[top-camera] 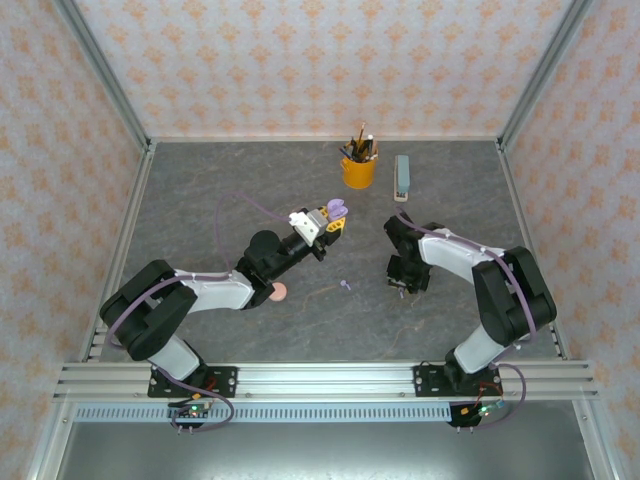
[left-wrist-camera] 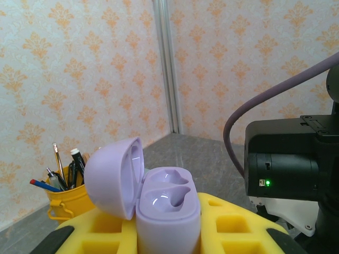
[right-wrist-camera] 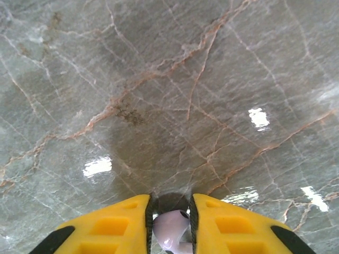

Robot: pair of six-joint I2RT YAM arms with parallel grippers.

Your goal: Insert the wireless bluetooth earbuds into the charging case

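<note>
While the marble surface [top-camera: 200,200] sits below, left fingers [left-wrist-camera: 233,225] are clamped on the open lilac charging case [left-wrist-camera: 168,211], raised. Right fingers [right-wrist-camera: 111,233] straddle a pale earbud [right-wrist-camera: 170,230] down low. A lilac earbud [top-camera: 345,284] lies loose. Likely light, slick: grip bulb, stem free.

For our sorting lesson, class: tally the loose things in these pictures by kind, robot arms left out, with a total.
Charging case: 1, open lilac plastic case
Round pink disc: 1
Stemmed earbuds: 2, lilac earbud and pale earbud
Yellow pen cup: 1
Grey-green rectangular block: 1
Total: 6
</note>
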